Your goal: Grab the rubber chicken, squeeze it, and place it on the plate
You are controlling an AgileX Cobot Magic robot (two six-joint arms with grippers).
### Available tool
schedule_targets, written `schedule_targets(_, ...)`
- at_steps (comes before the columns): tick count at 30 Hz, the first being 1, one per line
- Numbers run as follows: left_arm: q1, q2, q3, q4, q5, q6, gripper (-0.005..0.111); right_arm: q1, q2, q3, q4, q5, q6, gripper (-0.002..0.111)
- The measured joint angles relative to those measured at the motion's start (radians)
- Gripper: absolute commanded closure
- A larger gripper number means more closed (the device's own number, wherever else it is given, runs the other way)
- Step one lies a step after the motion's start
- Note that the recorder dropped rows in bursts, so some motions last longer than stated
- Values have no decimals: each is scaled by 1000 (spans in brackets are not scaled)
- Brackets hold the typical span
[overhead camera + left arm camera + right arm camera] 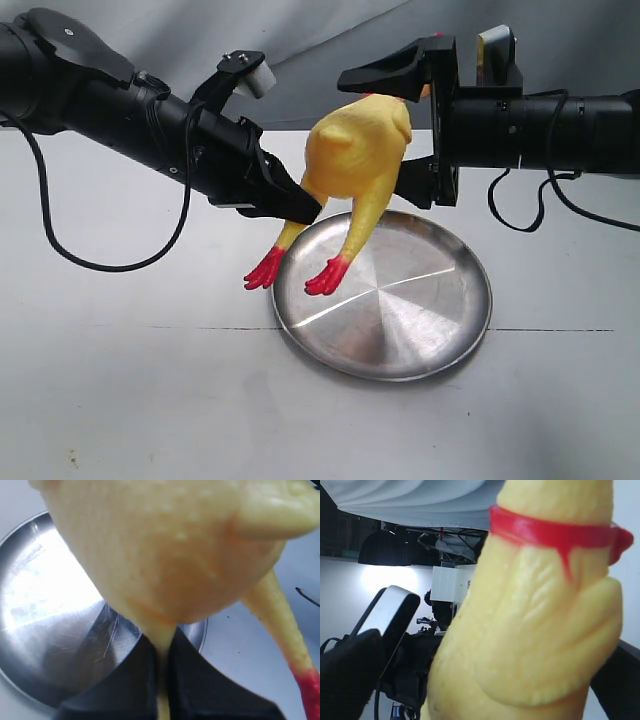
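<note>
Left gripper [298, 203] is clamped on the rubber chicken [352, 150] at its thin lower end, well above the plate [440, 320]. Right gripper [378, 135] straddles the body, grip unclear. It looks soft and light, so squeeze the belly.

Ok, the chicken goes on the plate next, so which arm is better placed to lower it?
Probably left: the left gripper is visibly clamped on the rubber chicken above the plate; the right gripper's hold is unclear.
</note>
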Motion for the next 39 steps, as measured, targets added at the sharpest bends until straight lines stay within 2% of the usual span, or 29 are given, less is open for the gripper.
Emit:
schedule_targets(1,0,0,0,0,0,0,107,0,0,0,0,0,0,30)
schedule_targets(5,0,0,0,0,0,0,107,0,0,0,-2,-3,0,109)
schedule_targets(18,0,0,-2,-4,0,0,107,0,2,0,-6,-7,0,108)
schedule_targets(20,0,0,-2,-4,0,0,107,0,2,0,-6,-7,0,105)
schedule_targets(22,0,0,-2,-4,0,0,107,0,2,0,-6,-7,0,98)
schedule_targets(25,0,0,-2,-4,0,0,107,0,2,0,-6,-7,0,77)
schedule_targets(27,0,0,-2,-4,0,0,107,0,2,0,-6,-7,0,54)
schedule_targets(30,0,0,-2,-4,0,0,107,0,2,0,-6,-7,0,15)
schedule_targets(31,0,0,-2,-4,0,0,107,0,2,0,-4,-7,0,6)
schedule_targets(32,0,0,-2,-3,0,0,107,0,2,0,-2,-7,0,3)
schedule_targets(39,0,0,-2,-3,2,0,107,0,2,0,0,-7,0,3)
